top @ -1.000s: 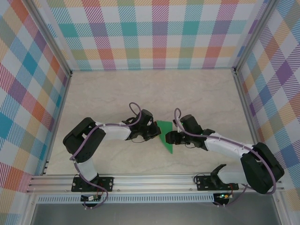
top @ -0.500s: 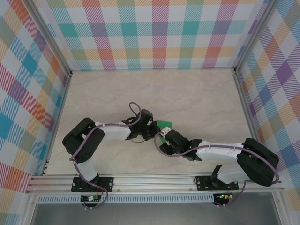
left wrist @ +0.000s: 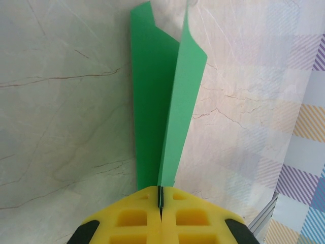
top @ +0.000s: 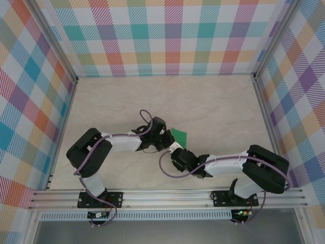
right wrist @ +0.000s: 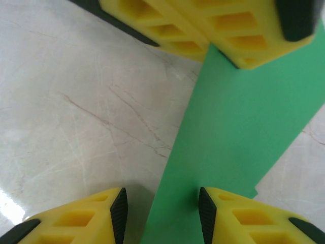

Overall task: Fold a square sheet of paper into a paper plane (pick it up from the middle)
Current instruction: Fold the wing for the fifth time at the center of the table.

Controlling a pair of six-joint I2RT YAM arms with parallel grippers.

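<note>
We have the paper [left wrist: 163, 101] creased lengthwise into a narrow strip of two flaps. One end is pinched in the left gripper [left wrist: 160, 216], whose fingers are pressed flat together on it. The strip runs out from there over the table [left wrist: 61, 127], the upper flap lifting and curling at its far end; we cannot tell whether the lower flap rests on the surface. From above, it lies near the table's middle, between the two wrists. The right gripper [right wrist: 161, 211] straddles the strip just beside the left one, fingers spread, with bare table showing between one finger and the paper's edge, so it grips nothing. We judge the risks as follows. If it closes off the crease line, it would set a skewed fold or crumple the thin sheet. If it pulls against the left pinch, it could tear the paper or drag it free. The two sets of fingers sit so near each other that a small drift could knock them together.
</note>
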